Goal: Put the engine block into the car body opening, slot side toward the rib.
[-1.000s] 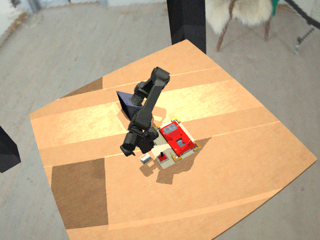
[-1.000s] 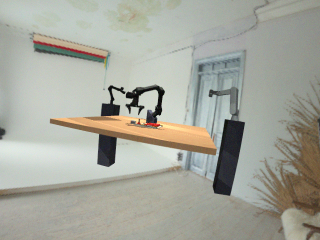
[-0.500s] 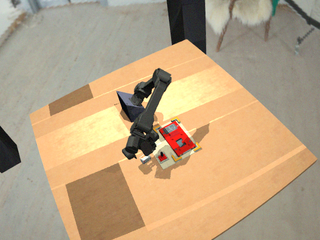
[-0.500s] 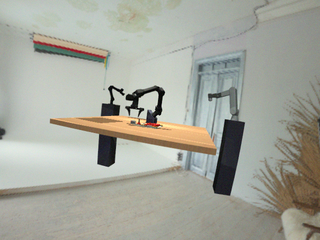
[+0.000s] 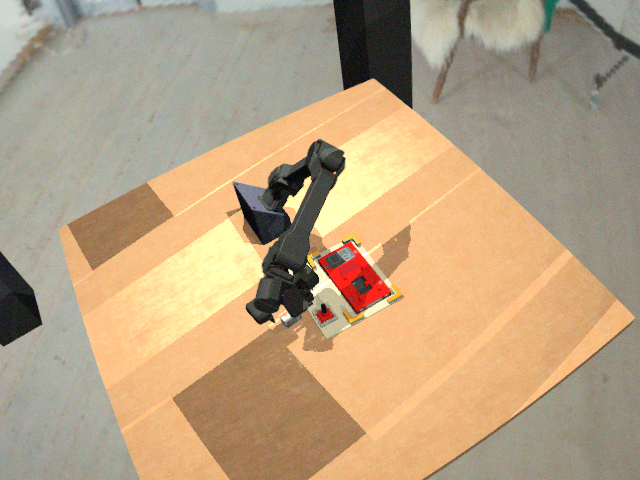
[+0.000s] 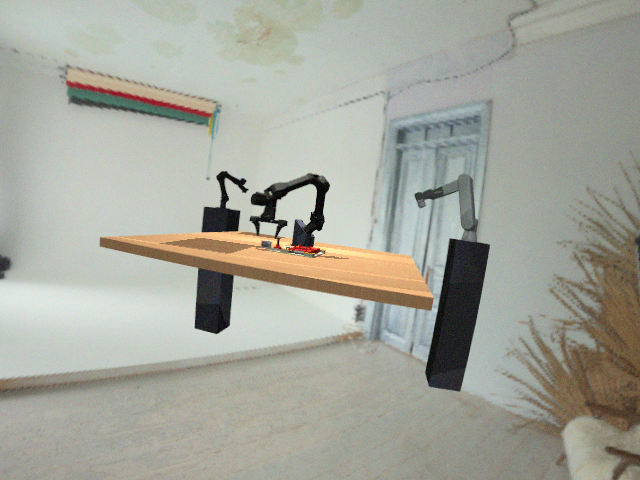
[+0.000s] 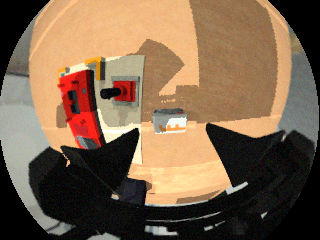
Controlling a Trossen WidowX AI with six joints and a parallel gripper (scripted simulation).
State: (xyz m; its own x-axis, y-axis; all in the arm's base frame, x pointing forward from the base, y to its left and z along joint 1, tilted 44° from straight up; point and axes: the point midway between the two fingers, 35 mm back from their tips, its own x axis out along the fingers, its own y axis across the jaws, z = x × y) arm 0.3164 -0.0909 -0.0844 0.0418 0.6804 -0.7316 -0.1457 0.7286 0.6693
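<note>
Two spread jaws framing the grey-white block, wrist view only.

The gripper's fingertips were hidden beneath the arm from above, the engine block's slot was too small to make out in the exterior view

Bright pale bands and hard-edged brown shadows mark the desk; the wrist view bulges, black-cornered.
</note>
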